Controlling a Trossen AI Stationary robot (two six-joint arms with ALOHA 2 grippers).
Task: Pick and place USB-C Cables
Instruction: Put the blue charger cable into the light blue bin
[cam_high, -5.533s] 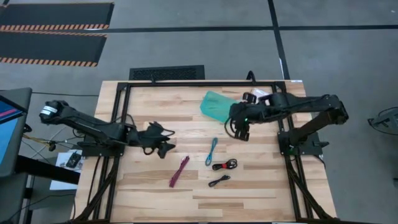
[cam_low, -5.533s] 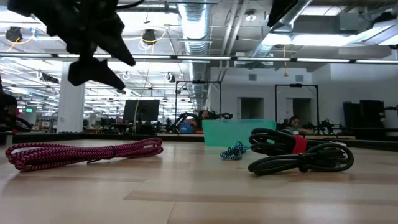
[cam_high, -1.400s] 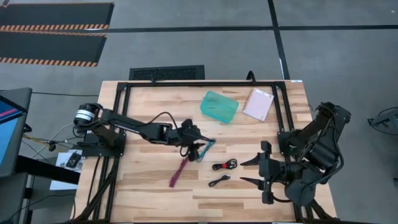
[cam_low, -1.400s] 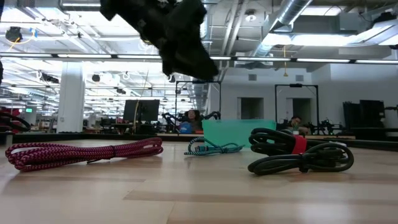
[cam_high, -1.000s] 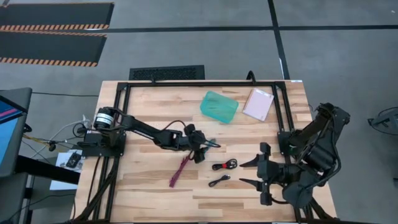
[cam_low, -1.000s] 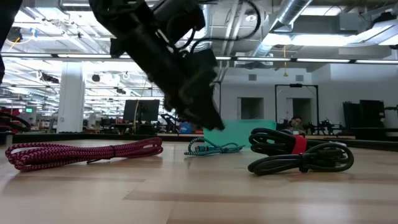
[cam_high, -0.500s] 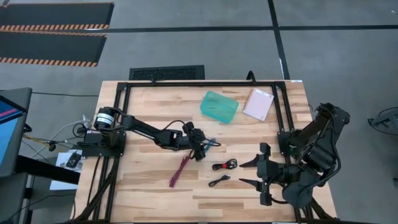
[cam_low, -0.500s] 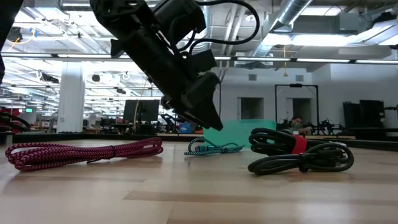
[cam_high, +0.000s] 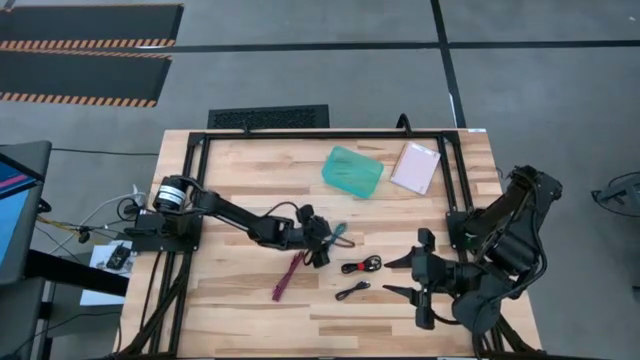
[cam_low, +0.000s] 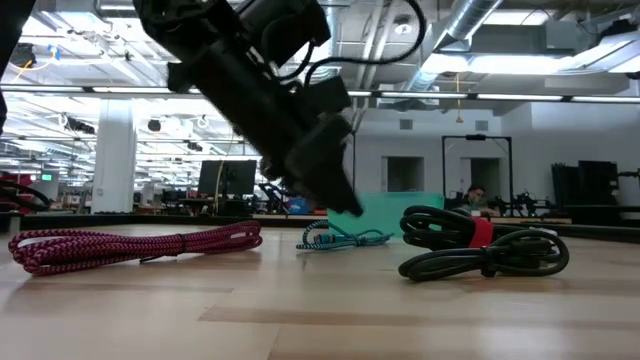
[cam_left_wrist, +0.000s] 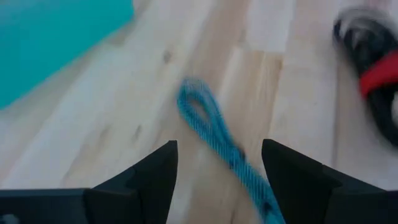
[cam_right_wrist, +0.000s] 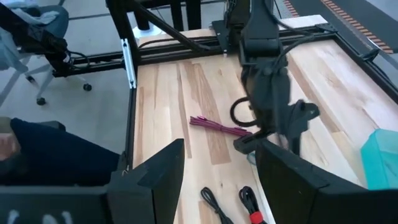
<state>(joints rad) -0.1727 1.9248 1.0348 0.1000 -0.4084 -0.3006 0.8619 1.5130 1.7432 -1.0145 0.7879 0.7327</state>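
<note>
Left gripper (cam_left_wrist: 217, 163), jaws spread, hangs low with the light blue cable (cam_left_wrist: 214, 134) lying on the table just ahead between its fingers, lined up to pinch; right gripper (cam_high: 405, 277) waits open, well apart.

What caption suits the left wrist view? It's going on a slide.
Open left gripper straddling the light blue USB-C cable on the wooden table, teal tray beyond.
</note>
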